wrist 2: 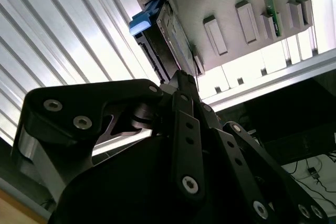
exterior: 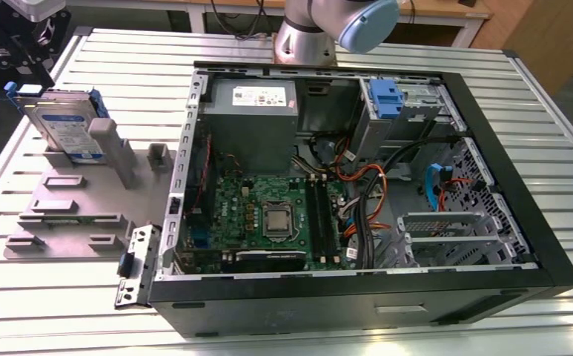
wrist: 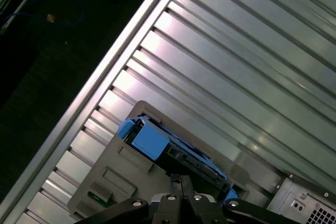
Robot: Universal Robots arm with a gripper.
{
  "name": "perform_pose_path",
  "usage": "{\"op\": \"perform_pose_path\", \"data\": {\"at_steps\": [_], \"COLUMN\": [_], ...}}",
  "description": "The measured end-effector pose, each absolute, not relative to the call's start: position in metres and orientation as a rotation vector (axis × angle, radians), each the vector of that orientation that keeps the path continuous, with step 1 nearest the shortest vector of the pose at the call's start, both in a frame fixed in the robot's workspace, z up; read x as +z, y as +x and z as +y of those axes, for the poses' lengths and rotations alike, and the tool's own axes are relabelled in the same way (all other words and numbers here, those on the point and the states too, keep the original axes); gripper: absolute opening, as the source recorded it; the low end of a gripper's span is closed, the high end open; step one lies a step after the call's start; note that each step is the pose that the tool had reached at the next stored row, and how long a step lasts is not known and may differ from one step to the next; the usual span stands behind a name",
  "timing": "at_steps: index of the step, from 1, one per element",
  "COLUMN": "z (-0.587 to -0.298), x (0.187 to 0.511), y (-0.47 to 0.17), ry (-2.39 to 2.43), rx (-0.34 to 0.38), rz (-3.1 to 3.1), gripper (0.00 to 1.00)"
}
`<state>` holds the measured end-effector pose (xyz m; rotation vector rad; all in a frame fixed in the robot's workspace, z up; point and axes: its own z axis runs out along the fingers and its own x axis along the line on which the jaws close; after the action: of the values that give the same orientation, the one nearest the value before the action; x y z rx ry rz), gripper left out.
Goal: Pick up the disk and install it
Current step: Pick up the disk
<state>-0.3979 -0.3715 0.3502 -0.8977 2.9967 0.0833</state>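
Disk [exterior: 64, 126] standing on edge in grey holder [exterior: 78, 194] on slatted table [exterior: 128, 59], at the exterior view's left of open computer case [exterior: 538, 252], gripper [wrist 2: 181, 77] close by it, fingers pressed together, grasping nothing

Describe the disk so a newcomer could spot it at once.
Beside the open computer case, toward the exterior view's left, lies a grey holder plate. The disk stands on edge at its far end: the only silver metal piece there, labelled, with blue rails.
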Motion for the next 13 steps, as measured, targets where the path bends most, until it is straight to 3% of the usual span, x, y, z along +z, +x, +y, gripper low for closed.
{"op": "perform_pose_path", "data": {"at_steps": [13], "z": [-0.3715], "x": [0.3491], "y": [-0.3978], "ry": [-1.161], "rx": [0.085], "rz": [2.910], "gripper": [0.11]}}
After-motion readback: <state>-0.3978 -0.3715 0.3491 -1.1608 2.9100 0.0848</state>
